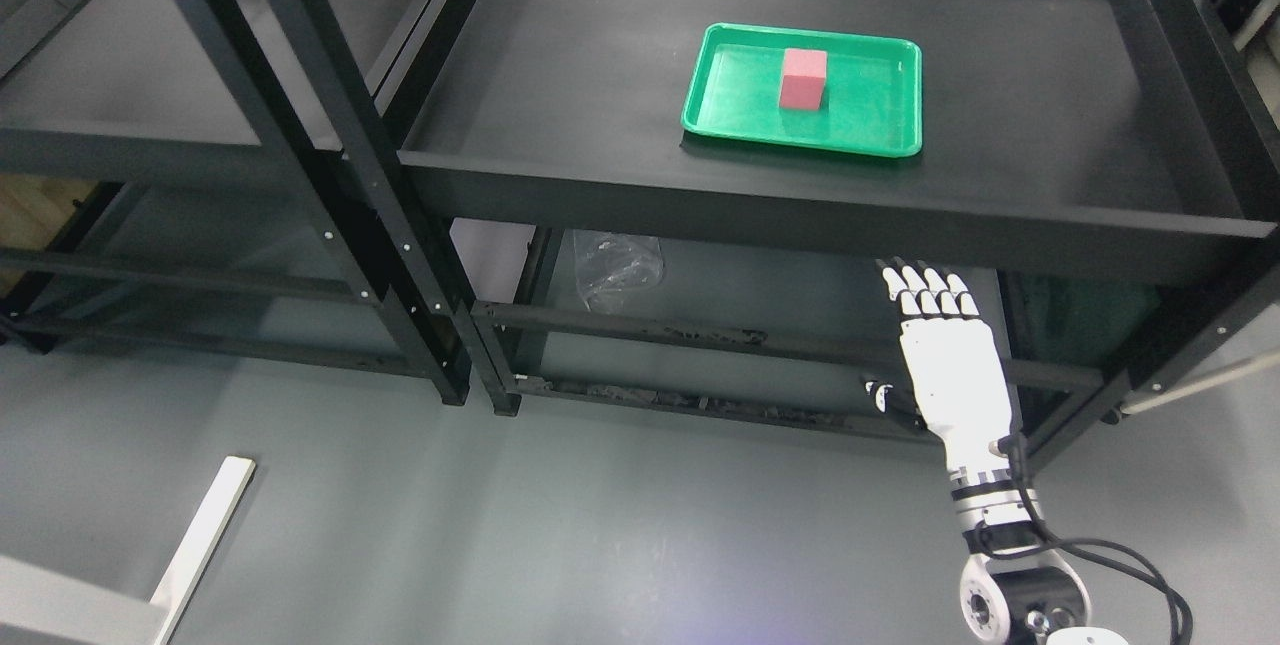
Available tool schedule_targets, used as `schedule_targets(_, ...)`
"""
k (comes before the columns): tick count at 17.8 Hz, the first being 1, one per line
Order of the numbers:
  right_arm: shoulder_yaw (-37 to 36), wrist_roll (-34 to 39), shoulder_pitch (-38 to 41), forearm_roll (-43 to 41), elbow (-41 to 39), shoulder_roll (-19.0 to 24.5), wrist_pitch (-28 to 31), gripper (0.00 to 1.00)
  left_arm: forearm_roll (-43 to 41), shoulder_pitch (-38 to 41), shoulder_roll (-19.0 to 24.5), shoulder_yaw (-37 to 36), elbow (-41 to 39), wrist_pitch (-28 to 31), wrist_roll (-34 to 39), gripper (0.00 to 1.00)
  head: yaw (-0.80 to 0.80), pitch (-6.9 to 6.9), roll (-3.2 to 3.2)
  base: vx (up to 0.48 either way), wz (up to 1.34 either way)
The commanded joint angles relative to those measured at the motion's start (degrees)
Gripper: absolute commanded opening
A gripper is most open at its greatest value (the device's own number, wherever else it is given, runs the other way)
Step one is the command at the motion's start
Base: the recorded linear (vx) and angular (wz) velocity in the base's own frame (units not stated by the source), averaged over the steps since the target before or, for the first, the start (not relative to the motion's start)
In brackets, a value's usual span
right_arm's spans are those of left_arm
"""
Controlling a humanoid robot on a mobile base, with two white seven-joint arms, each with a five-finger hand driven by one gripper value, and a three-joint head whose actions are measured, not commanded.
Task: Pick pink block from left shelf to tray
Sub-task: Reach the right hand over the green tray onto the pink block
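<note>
A pink block (803,78) stands upright inside a green tray (720,120) on the right black shelf (560,75). My right hand (930,290), white with black joints, hangs below the front edge of that shelf, well clear of the tray. Its fingers (915,287) are stretched out straight and hold nothing. The left shelf (120,75) shows a bare dark surface. My left arm is out of view.
Black shelf uprights (330,135) stand between the two shelves. A crumpled clear plastic bag (620,270) lies on the lower level. A white bar (200,540) lies on the grey floor at the lower left. A black cable (1120,555) loops by my right wrist.
</note>
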Motion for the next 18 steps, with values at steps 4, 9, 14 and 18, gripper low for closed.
schedule_targets(4, 1.14, -2.19, 0.28, 27.04, -0.05, -0.12, 1.14, 0.99, 0.00, -1.67, 1.00, 0.00, -1.00, -0.03, 0.03, 1.00, 0.00, 0.00, 0.00, 0.263, -0.05)
schedule_targets(9, 1.14, -17.49, -0.33, 23.59, -0.05, 0.06, 3.43, 0.99, 0.00, -1.67, 1.00, 0.00, -1.00, -0.03, 0.03, 1.00, 0.00, 0.00, 0.00, 0.274, -0.01)
schedule_targets(14, 1.14, -18.56, -1.39, 20.34, -0.05, 1.37, 3.26, 0.99, 0.00, -1.67, 1.00, 0.00, -1.00, -0.03, 0.03, 1.00, 0.00, 0.00, 0.00, 0.261, 0.00)
schedule_targets(18, 1.49, -18.03, -1.65, 20.17, -0.05, 2.08, 2.47, 0.99, 0.00, -1.67, 1.00, 0.00, -1.00, -0.03, 0.03, 1.00, 0.00, 0.00, 0.00, 0.252, -0.02)
